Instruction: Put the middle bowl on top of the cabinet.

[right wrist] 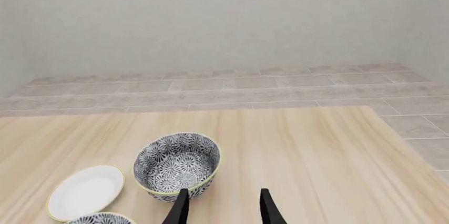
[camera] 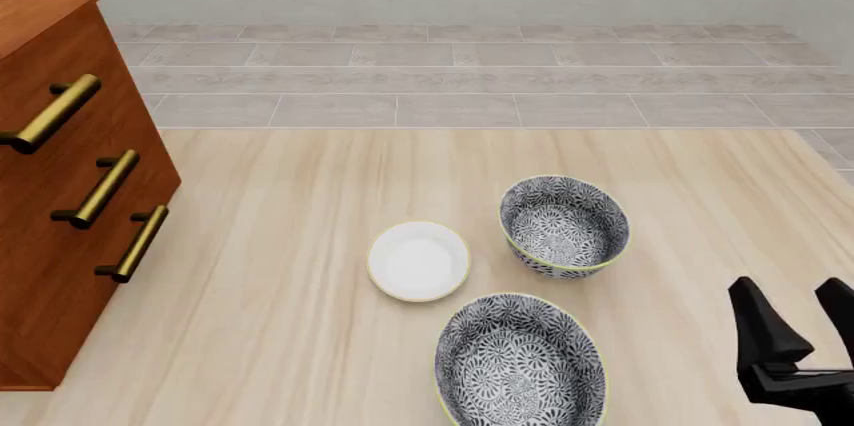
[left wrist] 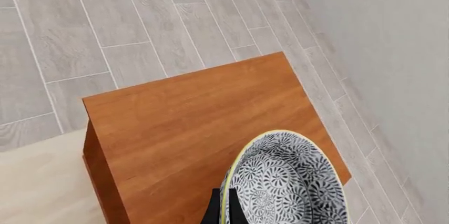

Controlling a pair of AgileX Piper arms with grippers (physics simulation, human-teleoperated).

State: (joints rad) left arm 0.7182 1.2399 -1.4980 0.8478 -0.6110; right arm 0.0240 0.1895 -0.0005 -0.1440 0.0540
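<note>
My left gripper (left wrist: 226,204) is shut on the rim of the middle bowl (left wrist: 287,182), a grey-and-white floral bowl with a yellow-green rim. In the left wrist view the bowl hangs high, with the flat top of the reddish-brown cabinet (left wrist: 203,108) beyond and below it. From the front another bowl (camera: 521,366) looks large at the bottom centre, well right of the cabinet (camera: 54,246), and the left gripper is out of frame. A sliver of that other bowl (right wrist: 102,217) shows in the right wrist view. The right gripper (camera: 790,291) (right wrist: 224,192) is open and holds nothing, at the front right.
A small white dish (camera: 418,260) (right wrist: 85,190) lies mid-table. A darker patterned bowl (camera: 565,224) (right wrist: 176,163) stands right of it. Three brass handles (camera: 54,111) stick out of the cabinet's front. Tiled floor (camera: 467,76) and a pale wall lie beyond the table's far edge.
</note>
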